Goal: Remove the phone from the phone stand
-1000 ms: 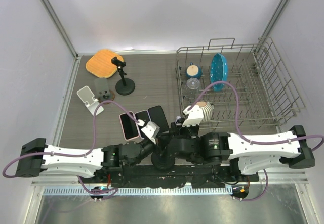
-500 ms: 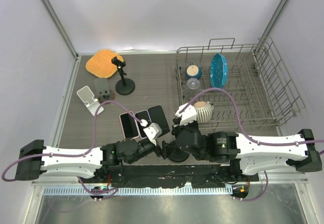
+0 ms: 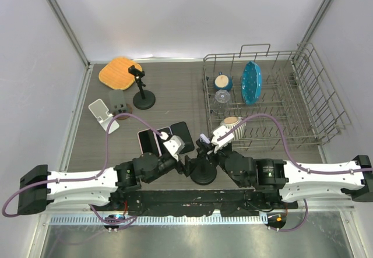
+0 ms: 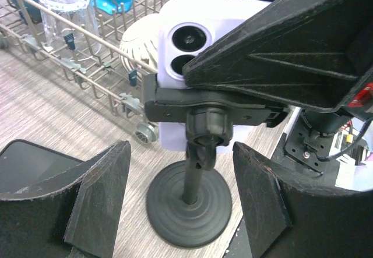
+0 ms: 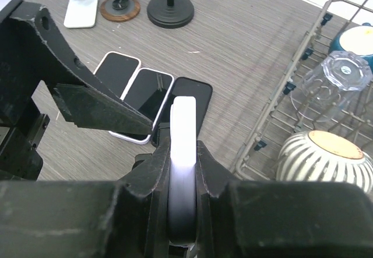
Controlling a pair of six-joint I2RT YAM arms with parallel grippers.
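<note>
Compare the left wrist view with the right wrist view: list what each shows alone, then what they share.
Left wrist only: the phone's camera lenses, the black stand's round base, and the open left gripper either side of its stem. Right wrist only: a white stand farther off. Both: the phone, the right gripper shut on its edge, a glass and a ribbed bowl.
</note>
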